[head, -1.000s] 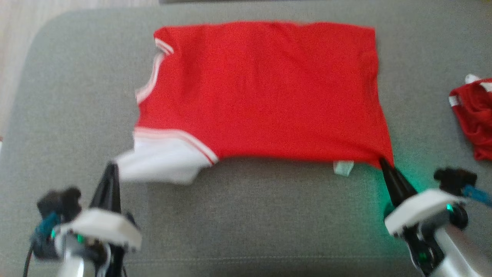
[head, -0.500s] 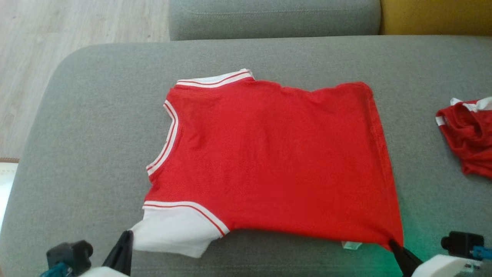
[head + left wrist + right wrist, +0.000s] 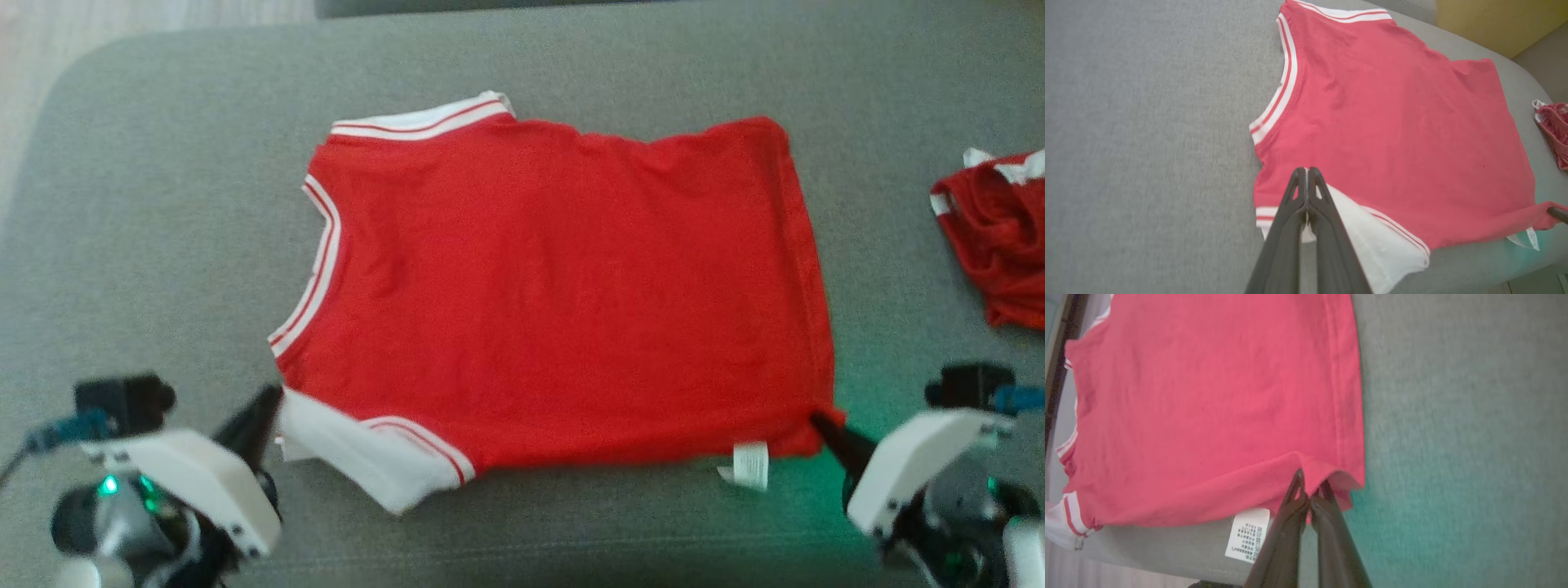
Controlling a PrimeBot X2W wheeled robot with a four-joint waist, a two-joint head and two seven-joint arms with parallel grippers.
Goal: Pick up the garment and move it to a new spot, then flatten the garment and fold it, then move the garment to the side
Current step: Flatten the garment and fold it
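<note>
The garment (image 3: 555, 294) is a red T-shirt with white sleeves and red-and-white striped trim, spread nearly flat on the grey sofa cushion (image 3: 163, 245). My left gripper (image 3: 273, 396) is at its near left and is shut on the white sleeve (image 3: 367, 457). The left wrist view has the garment (image 3: 1392, 134) under the closed gripper (image 3: 1306, 169), with white cloth pinched between the fingers. My right gripper (image 3: 816, 418) is shut on the near right hem corner. In the right wrist view the gripper (image 3: 1310, 486) bunches that edge of the garment (image 3: 1208, 396).
A second crumpled red garment (image 3: 1000, 237) lies at the cushion's right edge. A white care label (image 3: 751, 465) sticks out from the near hem. Wooden floor (image 3: 24, 49) lies past the cushion's far left corner. A yellow cushion (image 3: 1494, 20) stands behind.
The head camera has tilted up and back down. Both grippers stay shut on the garment, which now lies lower and flatter, its far sleeve band showing and the near white sleeve gone slack.
</note>
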